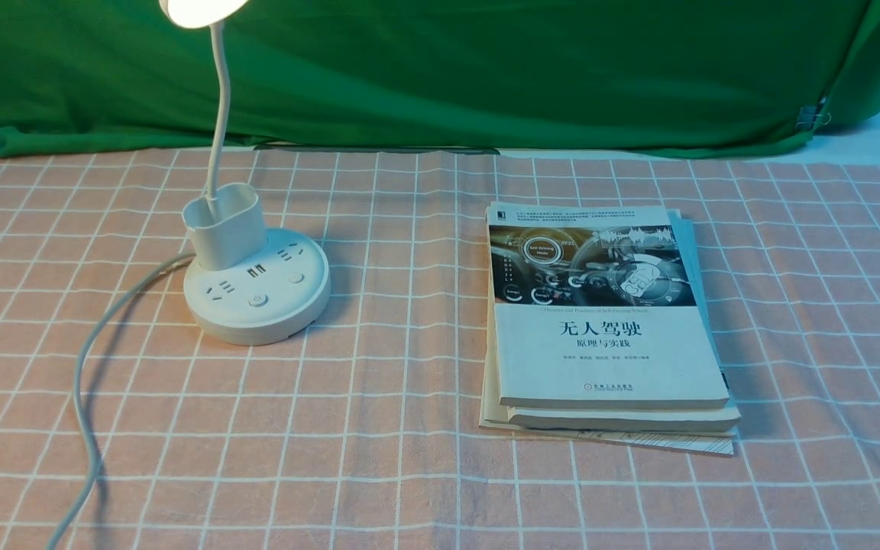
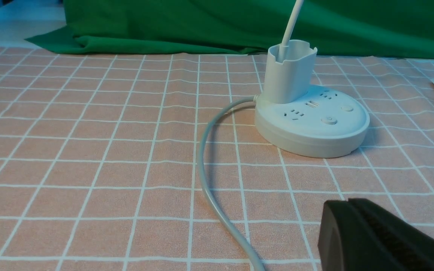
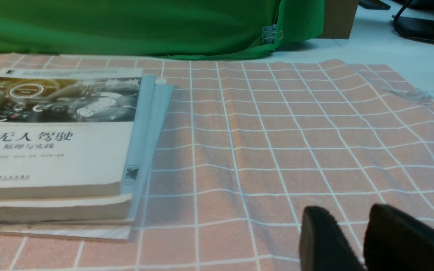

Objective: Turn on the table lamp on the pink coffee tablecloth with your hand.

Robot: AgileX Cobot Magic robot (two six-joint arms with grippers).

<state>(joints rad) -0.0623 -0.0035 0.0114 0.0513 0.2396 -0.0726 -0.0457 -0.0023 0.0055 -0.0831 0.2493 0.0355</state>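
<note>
Nearest to me is my left gripper (image 2: 347, 201), its fingertips drawn together with nothing between them, low over the pink coffee tablecloth (image 1: 394, 458). My right gripper (image 3: 347, 209) has its fingers parted and bare, on the side of the stack of books (image 1: 612, 359). From the left one, the lamp's base (image 2: 311, 139) lies forward and somewhat to my right, standing flat on the cloth, well apart from my fingers. That makes my left the nearer arm, and the diagonal reach is what any press would turn on. The power button (image 1: 257, 300) sits on the base's near part, facing up, so I would have to come down on it from above. Behind it rises the oval cup (image 1: 226, 229), then the gooseneck (image 1: 220, 114), up to the lamp head (image 1: 199, 9). The head already glows, so I judge the lamp is on and the task looks done; another press might switch it off.
</note>
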